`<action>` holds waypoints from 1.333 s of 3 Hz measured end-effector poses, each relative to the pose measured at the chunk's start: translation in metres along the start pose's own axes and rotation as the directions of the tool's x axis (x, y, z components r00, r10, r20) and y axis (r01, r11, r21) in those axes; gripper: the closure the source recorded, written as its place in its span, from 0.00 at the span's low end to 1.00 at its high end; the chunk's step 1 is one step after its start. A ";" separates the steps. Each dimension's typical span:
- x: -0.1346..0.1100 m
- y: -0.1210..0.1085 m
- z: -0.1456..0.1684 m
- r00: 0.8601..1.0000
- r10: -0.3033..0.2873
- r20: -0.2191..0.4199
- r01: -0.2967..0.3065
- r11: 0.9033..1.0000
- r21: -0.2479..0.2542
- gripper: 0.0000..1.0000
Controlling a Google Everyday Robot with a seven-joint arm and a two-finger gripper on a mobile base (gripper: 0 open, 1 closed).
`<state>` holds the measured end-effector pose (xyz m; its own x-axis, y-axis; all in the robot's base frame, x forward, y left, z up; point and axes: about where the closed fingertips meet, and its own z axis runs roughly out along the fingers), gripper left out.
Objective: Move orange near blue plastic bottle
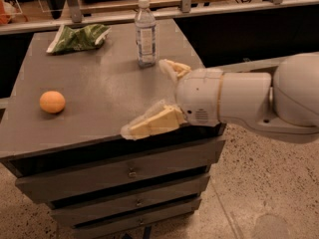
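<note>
One tool (143, 97), fingers spread wide and empty, above the surface (99, 78).
One orange (52, 102) front-left; one blue plastic bottle (145, 32) and one green bag (77, 38) behind.

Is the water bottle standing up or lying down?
Standing up: the blue plastic bottle has its cap up, base on the table. The open gripper hovers nearby, not touching it.

On top of the gray drawer cabinet (99, 83) we see the orange (52, 102) front left, a green snack bag (79, 37) back left and the blue plastic bottle (145, 33) upright behind, with the gripper (143, 96) spread wide over the front right.
</note>
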<state>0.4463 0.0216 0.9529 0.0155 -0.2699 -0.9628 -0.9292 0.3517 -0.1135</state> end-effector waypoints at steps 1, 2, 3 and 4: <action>0.004 0.006 0.043 0.999 -0.025 0.028 0.025 1.000 -0.003 0.00; 0.012 0.014 0.074 0.999 -0.048 0.015 0.048 0.999 -0.008 0.00; 0.036 0.030 0.121 1.000 -0.013 0.025 0.014 0.999 -0.038 0.00; 0.036 0.030 0.121 1.000 -0.013 0.025 0.014 0.999 -0.038 0.00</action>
<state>0.4639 0.1313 0.8852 0.0373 -0.2519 -0.9670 -0.9423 0.3133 -0.1179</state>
